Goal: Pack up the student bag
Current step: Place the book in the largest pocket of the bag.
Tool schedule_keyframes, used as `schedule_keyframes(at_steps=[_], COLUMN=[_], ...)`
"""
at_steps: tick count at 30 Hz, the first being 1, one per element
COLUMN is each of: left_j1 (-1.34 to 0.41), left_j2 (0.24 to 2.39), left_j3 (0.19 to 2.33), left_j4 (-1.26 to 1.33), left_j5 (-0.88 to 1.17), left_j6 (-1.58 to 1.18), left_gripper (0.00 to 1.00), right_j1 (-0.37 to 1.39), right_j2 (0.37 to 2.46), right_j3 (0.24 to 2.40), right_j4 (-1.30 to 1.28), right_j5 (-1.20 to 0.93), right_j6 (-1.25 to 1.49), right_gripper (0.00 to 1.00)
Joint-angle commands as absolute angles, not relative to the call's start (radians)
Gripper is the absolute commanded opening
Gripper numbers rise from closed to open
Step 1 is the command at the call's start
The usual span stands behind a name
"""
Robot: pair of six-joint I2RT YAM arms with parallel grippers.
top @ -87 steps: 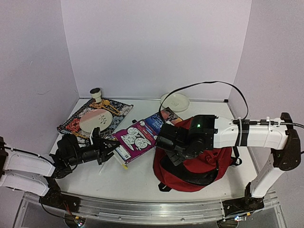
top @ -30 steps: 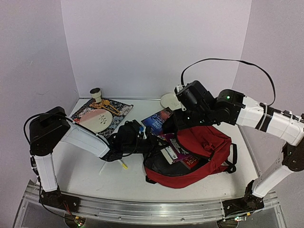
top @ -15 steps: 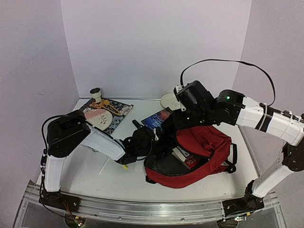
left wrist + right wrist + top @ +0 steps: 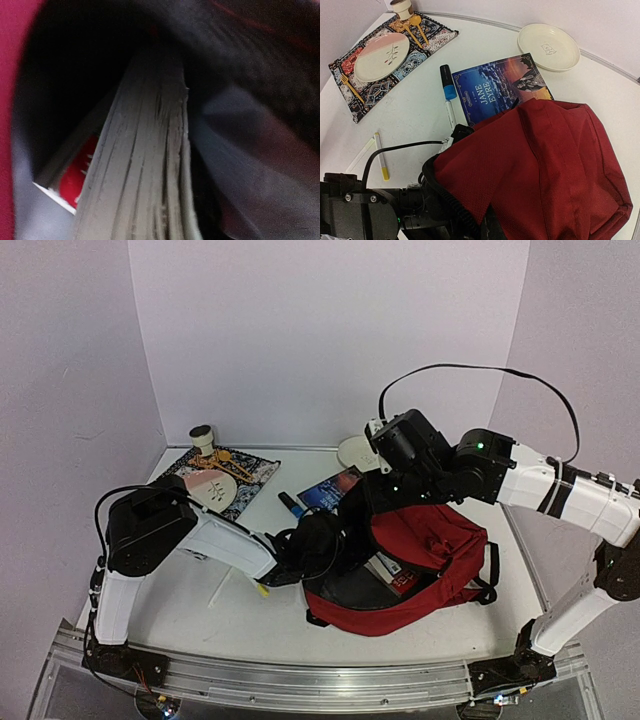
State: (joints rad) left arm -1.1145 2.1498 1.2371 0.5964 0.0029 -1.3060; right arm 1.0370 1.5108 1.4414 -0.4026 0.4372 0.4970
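The student bag [image 4: 430, 550] lies on the tabletop [image 4: 230, 625], right of centre, its mouth facing left. We see the right tool [image 4: 383, 502] clenched on its upper rim. The left tool [image 4: 332, 543] sits inside the mouth, against a book [image 4: 145, 165]; whether it grips we cannot tell.

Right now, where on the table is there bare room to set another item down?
Bare: the near strip in front of the student bag and left arm, and the gap between the placemat and blue marker. Crowded: the bag's mouth, filled by the left arm and a packed book, with the Jane Eyre book overlapped by its back rim.
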Motion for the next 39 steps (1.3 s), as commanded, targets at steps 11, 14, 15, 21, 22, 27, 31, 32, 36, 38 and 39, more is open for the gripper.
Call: schedule_keyframes(at_steps=[11,14,15,21,22,27,31,32,36,38,39], left_j1=[-1.162,-1.17,-1.17,-1.177,-1.181,-1.203,-1.204,-1.204,-1.204,-1.204,-1.203], left_j2=[2.196,2.174,2.166,2.117,2.11,2.066,2.032,2.024,1.973,1.931,1.899], left_j3=[1.456,1.454,1.442,1.414,1.416,1.414,1.385,1.376,1.33,1.299,1.282], left_j4=[0.361,0.299,0.286,0.204,0.181,0.114,0.096,0.093,0.085,0.083,0.083], left_j5=[-0.119,-0.17,-0.183,-0.249,-0.265,-0.342,-0.359,-0.361,-0.357,-0.35,-0.344], left_j6=[-1.044,-1.007,-1.001,-0.941,-0.928,-0.861,-0.851,-0.851,-0.848,-0.845,-0.845], left_gripper=[0.54,0.58,0.61,0.72,0.74,0.83,0.85,0.85,0.86,0.86,0.87], right_j1=[1.038,1.038,1.038,1.038,1.038,1.037,1.037,1.037,1.037,1.038,1.037], right_j2=[1.485,1.476,1.473,1.461,1.459,1.444,1.435,1.433,1.427,1.42,1.415], right_j3=[1.443,1.435,1.435,1.423,1.421,1.408,1.401,1.397,1.386,1.37,1.359], right_j4=[-0.356,-0.355,-0.355,-0.356,-0.356,-0.356,-0.356,-0.356,-0.358,-0.36,-0.361], right_j5=[0.46,0.475,0.481,0.506,0.508,0.519,0.527,0.53,0.53,0.528,0.525], right_j6=[0.48,0.477,0.476,0.47,0.469,0.47,0.47,0.471,0.471,0.475,0.479], right_gripper=[0.0,0.0,0.0,0.0,0.0,0.0,0.0,0.0,0.0,0.0,0.0])
